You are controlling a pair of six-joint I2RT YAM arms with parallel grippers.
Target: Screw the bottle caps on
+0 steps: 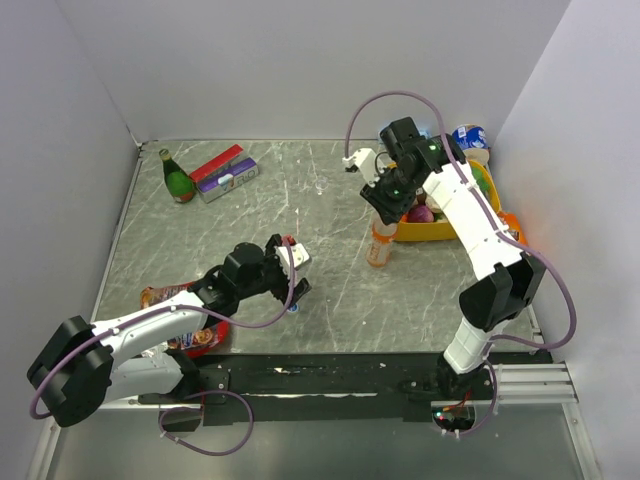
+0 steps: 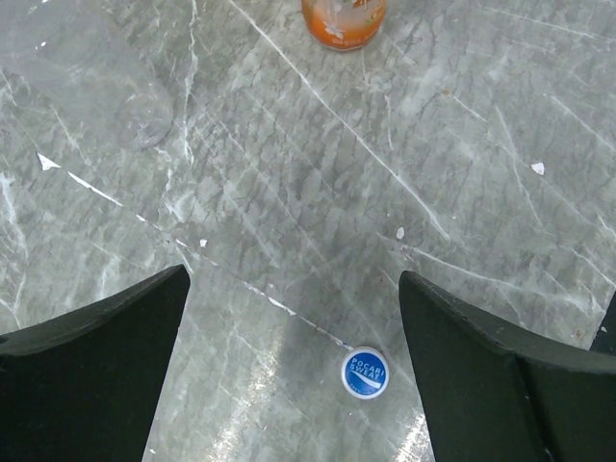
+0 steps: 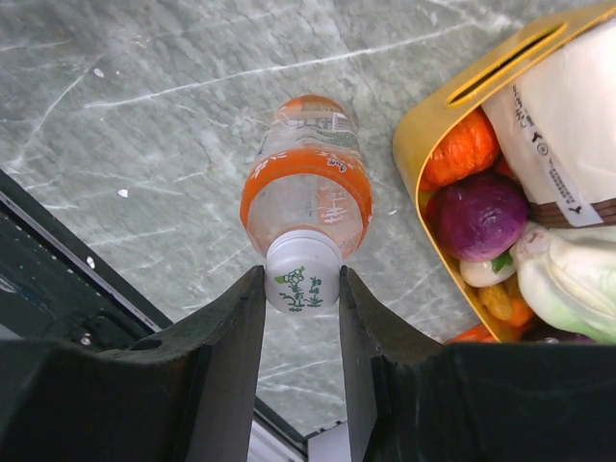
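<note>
Just right of the middle of the tabletop (image 1: pixel 300 190), our right hand (image 3: pixel 301 289) pinches the whitish cap (image 3: pixel 301 272) by its rim atop the light, likely tippy bottle (image 3: pixel 308 192); our left hand (image 2: pixel 292 289) hangs spread over the blue cap (image 2: pixel 365 372).

A yellow vegetable basket (image 3: pixel 428 120) sits just right of the right fingers (image 3: pixel 226 356); a green bottle (image 1: pixel 178 176) stands well beyond the left fingers (image 2: pixel 96 375).

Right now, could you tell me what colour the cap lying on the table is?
The cap is blue with white lettering; left wrist view.
</note>
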